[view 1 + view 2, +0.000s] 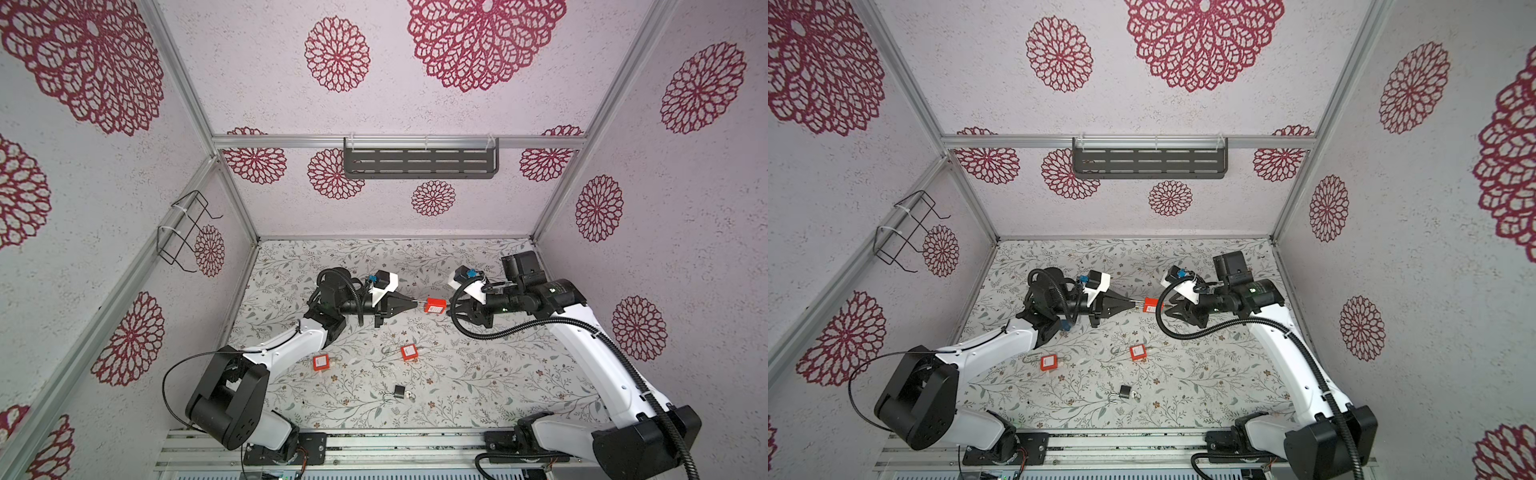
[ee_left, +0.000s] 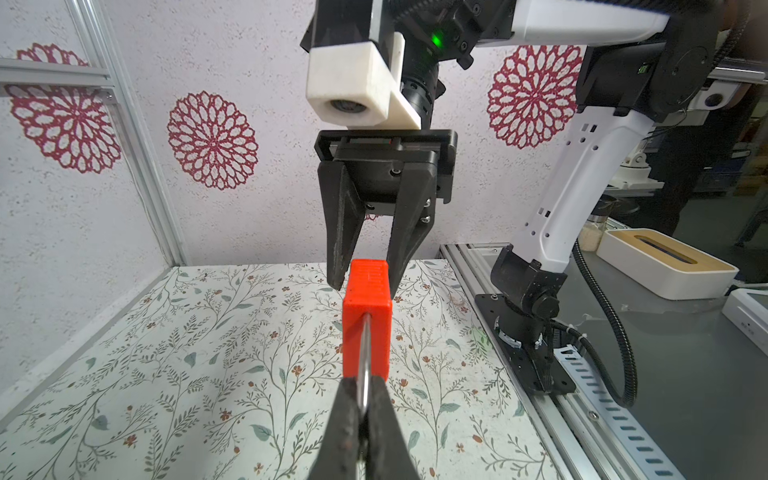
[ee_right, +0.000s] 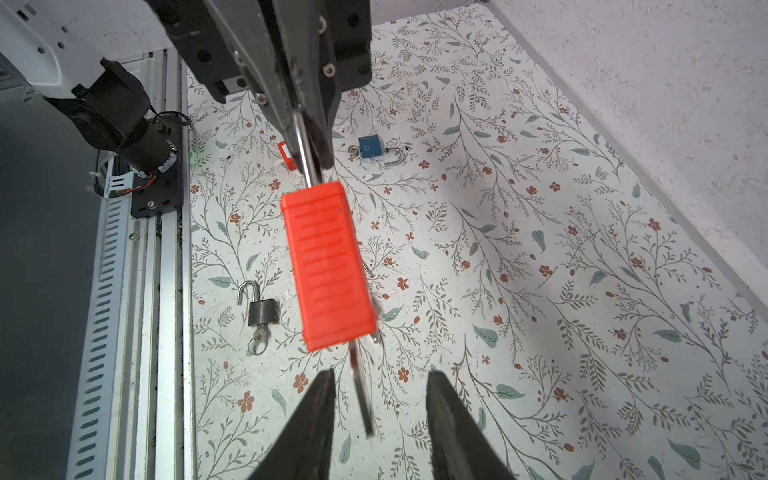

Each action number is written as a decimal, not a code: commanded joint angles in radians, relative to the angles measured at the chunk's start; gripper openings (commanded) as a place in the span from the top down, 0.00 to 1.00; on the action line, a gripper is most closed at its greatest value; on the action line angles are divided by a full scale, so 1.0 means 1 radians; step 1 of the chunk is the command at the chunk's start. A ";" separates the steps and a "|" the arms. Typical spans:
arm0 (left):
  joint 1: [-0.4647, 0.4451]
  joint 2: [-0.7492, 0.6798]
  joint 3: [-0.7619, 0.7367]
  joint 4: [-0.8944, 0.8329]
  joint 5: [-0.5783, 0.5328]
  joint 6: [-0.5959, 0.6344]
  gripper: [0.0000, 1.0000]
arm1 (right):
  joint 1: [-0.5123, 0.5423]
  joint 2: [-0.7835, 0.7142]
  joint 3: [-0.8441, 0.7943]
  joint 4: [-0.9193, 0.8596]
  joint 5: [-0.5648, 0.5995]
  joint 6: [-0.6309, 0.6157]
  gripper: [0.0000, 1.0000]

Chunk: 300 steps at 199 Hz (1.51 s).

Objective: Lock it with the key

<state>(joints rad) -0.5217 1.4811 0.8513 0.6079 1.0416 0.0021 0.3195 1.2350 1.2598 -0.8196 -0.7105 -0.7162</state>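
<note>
Beyond a black padlock [image 1: 399,390] lying on the desk [image 1: 498,374], the left tool [image 1: 416,306] clenches the shackle [image 2: 365,349] of the red padlock [image 1: 435,306] held in mid-air, while the right tool [image 1: 449,311] gapes released either side of what looks, blurred, like its key [image 3: 360,395].

The key [image 3: 360,392] below the red padlock [image 3: 328,266] is motion-blurred; the right fingers [image 3: 311,430] are cut off at the edge.

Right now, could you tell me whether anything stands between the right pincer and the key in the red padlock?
Nothing visible does: the key sticks out of the red padlock into the gap of the open right pincer.
</note>
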 commanded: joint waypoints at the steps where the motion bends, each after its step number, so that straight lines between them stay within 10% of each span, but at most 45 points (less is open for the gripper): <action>1: -0.008 0.009 0.020 0.024 0.023 -0.002 1.00 | 0.001 -0.023 -0.002 0.022 -0.017 -0.020 0.63; 102: -0.012 -0.009 0.038 -0.078 0.020 0.066 1.00 | 0.001 -0.041 -0.009 -0.071 -0.055 -0.065 1.00; 213: 0.011 -0.032 0.129 -0.290 -0.004 0.271 1.00 | -0.006 0.018 0.013 -0.159 -0.139 -0.018 1.00; 300: 0.078 0.079 0.171 -0.041 0.079 -0.006 1.00 | -0.003 -0.088 -0.111 0.168 0.024 0.034 1.00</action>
<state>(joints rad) -0.4698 1.5284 0.9695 0.4316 1.0954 0.0944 0.3180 1.2346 1.2144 -0.7830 -0.7876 -0.7300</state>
